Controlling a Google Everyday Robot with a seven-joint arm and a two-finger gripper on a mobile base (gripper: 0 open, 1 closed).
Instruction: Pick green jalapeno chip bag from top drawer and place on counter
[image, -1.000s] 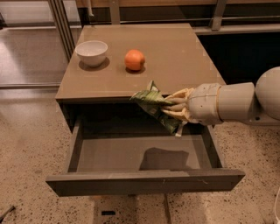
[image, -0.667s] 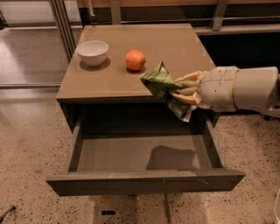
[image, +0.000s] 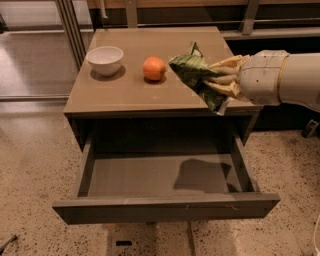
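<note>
At the left rear of the counter (image: 125, 97), a white bowl (image: 105, 59), upright. Right of it, near the counter's middle, an orange (image: 154, 68), well apart from the bowl. Just right of the orange, over the counter's right part, the green chip bag (image: 192, 72), crumpled and tilted, held up off the surface; its left tip doesn't touch the orange. Below the counter's front edge, the top drawer (image: 165, 209), pulled out, smooth and grey inside, with a dark shadow (image: 202, 175) on its bottom toward the right. Speckled floor (image: 30, 165) on both sides of the counter.

Behind the counter's left rear corner, metal posts (image: 70, 25), cut off by the upper border. Bag's lower corner hanging past the counter's front-right edge and hiding a bit of it. Bag's right half buried among the fingers; print unreadable.

Reaching in from the counter's right, a pale arm (image: 285, 77), level, cut off at the right border. Gripper (image: 215, 82) over the counter's right side, pointing left, clamped tight on the bag.
</note>
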